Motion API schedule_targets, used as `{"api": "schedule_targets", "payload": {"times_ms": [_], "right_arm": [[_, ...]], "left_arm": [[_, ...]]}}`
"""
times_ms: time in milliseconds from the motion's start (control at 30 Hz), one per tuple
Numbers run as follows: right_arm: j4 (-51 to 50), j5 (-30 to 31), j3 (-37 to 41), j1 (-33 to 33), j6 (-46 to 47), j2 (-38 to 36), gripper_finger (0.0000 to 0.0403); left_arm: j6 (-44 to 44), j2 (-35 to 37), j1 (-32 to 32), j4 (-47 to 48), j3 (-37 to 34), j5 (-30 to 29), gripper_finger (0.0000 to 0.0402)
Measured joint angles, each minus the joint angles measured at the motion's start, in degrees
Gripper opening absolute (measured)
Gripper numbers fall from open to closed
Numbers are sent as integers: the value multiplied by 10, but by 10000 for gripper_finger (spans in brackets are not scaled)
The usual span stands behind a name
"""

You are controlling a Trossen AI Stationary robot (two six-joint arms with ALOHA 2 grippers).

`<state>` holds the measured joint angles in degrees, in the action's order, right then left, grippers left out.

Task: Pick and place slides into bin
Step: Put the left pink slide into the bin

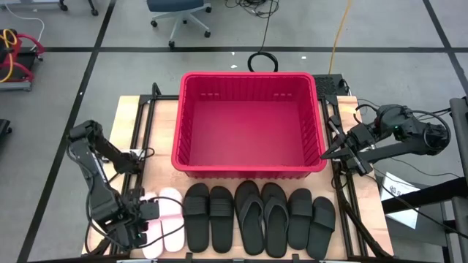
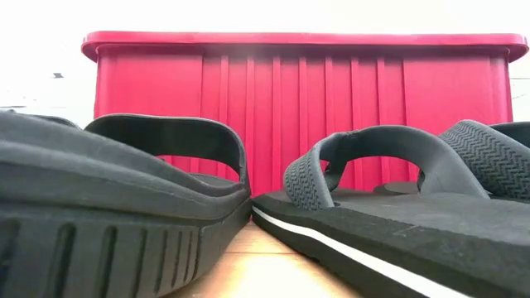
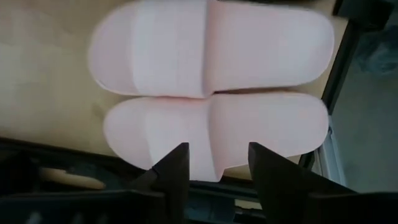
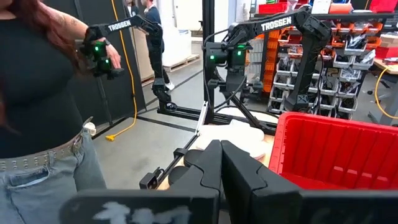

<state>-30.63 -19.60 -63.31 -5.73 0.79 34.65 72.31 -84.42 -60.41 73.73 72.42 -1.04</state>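
Observation:
Eight slides lie sole-down in a row along the table's near edge: a white pair (image 1: 162,219) at the left, a black wide-strap pair (image 1: 208,215), a black thong pair (image 1: 262,215) and another black wide-strap pair (image 1: 311,219). The red bin (image 1: 248,76) stands behind them, with nothing in it. My left gripper (image 1: 146,212) is open, its fingers (image 3: 177,168) over the outer side of the leftmost white slide (image 3: 211,134); no touch shows. My right gripper (image 1: 327,153) is shut and empty beside the bin's right wall (image 4: 336,149).
The low view shows a wide-strap slide (image 2: 124,182) and a thong slide (image 2: 389,207) close up, with the bin (image 2: 306,91) behind. A person (image 4: 37,93) stands in the room beyond the table. An office chair (image 1: 179,14) is past the far edge.

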Motion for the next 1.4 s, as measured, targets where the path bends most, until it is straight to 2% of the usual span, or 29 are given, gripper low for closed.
{"api": "schedule_targets", "payload": {"times_ms": [233, 433, 667, 1133, 1400], "right_arm": [[0, 0, 0, 0, 0, 0, 0], [0, 0, 0, 0, 0, 0, 0], [0, 0, 0, 0, 0, 0, 0], [0, 0, 0, 0, 0, 0, 0], [0, 0, 0, 0, 0, 0, 0]], "left_arm": [[20, 0, -12, -62, -82, 27, 166], [54, 0, -11, -92, -118, 24, 166], [57, 0, -17, -184, -158, 22, 166], [61, 0, -20, -124, -164, 10, 166], [65, 0, -25, -155, -164, -8, 166]]}}
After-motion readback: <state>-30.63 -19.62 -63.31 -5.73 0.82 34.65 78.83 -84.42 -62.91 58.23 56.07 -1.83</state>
